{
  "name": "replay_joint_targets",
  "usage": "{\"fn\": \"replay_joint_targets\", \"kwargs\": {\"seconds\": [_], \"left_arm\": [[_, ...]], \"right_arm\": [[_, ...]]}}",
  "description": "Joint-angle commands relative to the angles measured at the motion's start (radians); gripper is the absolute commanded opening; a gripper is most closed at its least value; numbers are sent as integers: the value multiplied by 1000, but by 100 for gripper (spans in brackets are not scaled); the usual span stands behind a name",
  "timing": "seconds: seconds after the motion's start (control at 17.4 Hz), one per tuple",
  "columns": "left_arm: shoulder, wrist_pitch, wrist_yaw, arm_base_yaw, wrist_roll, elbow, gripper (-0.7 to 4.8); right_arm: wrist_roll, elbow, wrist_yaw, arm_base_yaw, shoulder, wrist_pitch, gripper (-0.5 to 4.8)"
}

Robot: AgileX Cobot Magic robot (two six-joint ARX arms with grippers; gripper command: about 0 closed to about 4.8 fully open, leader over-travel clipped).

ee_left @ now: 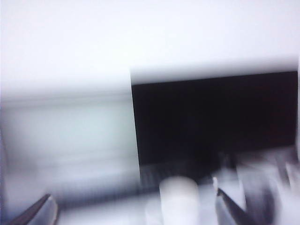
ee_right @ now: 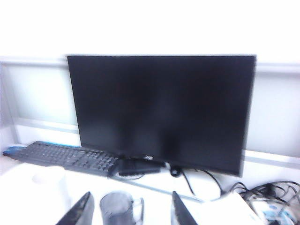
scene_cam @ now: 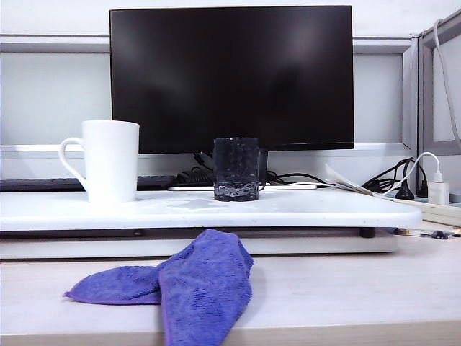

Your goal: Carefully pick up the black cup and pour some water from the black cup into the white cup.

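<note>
The black cup (scene_cam: 236, 169) stands near the middle of the white board, its handle turned towards the back right, and water (scene_cam: 235, 192) glints at its bottom. The white cup (scene_cam: 110, 160) stands upright to its left, handle pointing left. Neither gripper appears in the exterior view. In the blurred left wrist view my left gripper (ee_left: 132, 201) is open, fingertips far apart, with the white cup (ee_left: 178, 197) ahead of it. My right gripper (ee_right: 131, 194) is half closed and holds nothing. The black cup (ee_right: 119, 208) stands beyond its fingertips, with the white cup (ee_right: 49, 180) off to one side.
The cups stand on a raised white board (scene_cam: 324, 209). A purple cloth (scene_cam: 194, 285) hangs over the desk's front edge. Behind are a large black monitor (scene_cam: 230, 76), a keyboard (ee_right: 61, 154), and cables with a white charger (scene_cam: 437, 189) at the right.
</note>
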Motion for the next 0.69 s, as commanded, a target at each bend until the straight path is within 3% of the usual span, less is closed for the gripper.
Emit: {"fn": "replay_joint_targets", "kwargs": {"seconds": [0.06,0.17,0.35,0.52,0.69], "left_arm": [[9,-165,91,2,-125,2,479],[13,-131,137,0,-299,-117,479],[13,17,205,-1,-434,-299,479],[13,90,196,-1,-466,-435,479],[12,92,127,-1,-459,-515,479]], "right_arm": [[-3,-71,12,2,-237,-242,212],[103,-290,-2,-8,-427,-186,212],[254,-549,-108,-8,-502,-39,211],[296,-812,-176,-8,-495,260,209],[294,-1025,-135,-10,-493,568,198]]}}
